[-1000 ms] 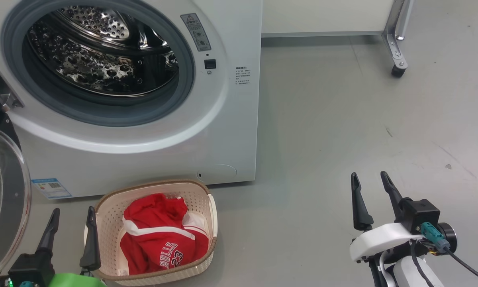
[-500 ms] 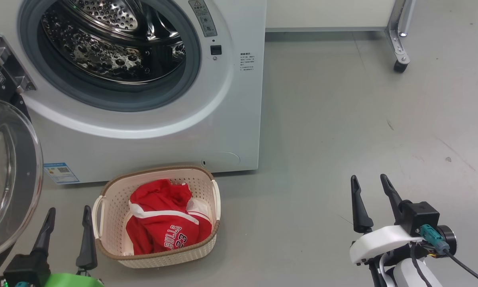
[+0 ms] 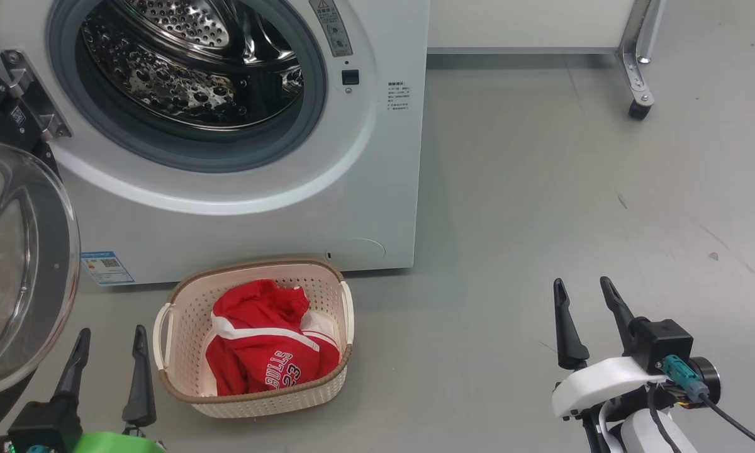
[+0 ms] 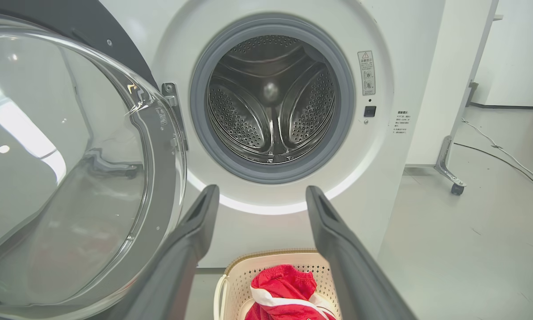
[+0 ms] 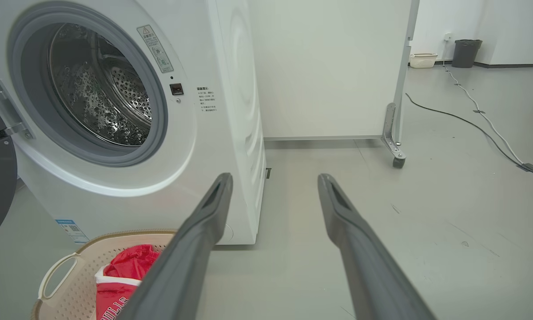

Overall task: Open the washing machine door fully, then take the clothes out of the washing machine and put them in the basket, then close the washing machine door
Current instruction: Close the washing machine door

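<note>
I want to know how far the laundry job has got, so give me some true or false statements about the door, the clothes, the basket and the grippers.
1. The washing machine door is open. True.
2. The clothes lie in the basket. True.
3. A garment lies in the drum. False: the drum shows bare steel.
4. The left gripper grips the basket's handle. False: it is open and empty, to the basket's left.
5. The right gripper is open over bare floor. True.
</note>
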Controlling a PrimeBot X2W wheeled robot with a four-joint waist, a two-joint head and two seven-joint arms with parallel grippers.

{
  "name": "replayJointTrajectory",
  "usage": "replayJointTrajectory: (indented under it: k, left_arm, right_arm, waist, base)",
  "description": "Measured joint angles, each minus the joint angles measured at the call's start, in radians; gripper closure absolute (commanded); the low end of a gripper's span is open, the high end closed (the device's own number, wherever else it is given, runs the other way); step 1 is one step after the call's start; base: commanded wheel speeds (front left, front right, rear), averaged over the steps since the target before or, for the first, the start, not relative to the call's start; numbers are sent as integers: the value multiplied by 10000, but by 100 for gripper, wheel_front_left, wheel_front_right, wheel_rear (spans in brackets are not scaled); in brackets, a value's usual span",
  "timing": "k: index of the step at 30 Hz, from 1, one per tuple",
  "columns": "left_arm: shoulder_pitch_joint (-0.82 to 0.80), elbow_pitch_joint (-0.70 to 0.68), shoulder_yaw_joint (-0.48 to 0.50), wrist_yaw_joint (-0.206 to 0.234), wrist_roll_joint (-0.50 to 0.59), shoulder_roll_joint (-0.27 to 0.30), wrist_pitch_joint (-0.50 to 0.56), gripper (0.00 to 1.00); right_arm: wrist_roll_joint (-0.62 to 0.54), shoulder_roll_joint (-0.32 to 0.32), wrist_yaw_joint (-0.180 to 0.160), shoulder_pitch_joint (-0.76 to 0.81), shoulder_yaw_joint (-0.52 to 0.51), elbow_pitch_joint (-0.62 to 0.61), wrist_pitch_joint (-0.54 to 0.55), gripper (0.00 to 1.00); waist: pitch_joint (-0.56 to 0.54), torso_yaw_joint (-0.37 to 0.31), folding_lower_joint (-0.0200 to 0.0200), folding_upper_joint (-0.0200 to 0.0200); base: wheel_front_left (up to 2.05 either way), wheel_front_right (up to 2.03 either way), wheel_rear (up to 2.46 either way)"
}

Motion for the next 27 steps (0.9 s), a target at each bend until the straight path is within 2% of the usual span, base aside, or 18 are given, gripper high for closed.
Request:
replayJointTrajectory:
  k: [13, 27]
  left_arm:
    - [64, 245, -119, -146, 77, -38, 0, 0]
    - [62, 520, -213, -176, 144, -65, 0, 0]
  right_arm:
    - [0, 2, 71, 54, -40, 17, 0, 0]
    - [31, 2, 104, 60, 102, -59, 0, 0]
  waist:
    - [-67, 253, 0, 0]
    - [80, 1093, 0, 0]
  base:
    - [0, 0, 0]
    - [0, 0, 0]
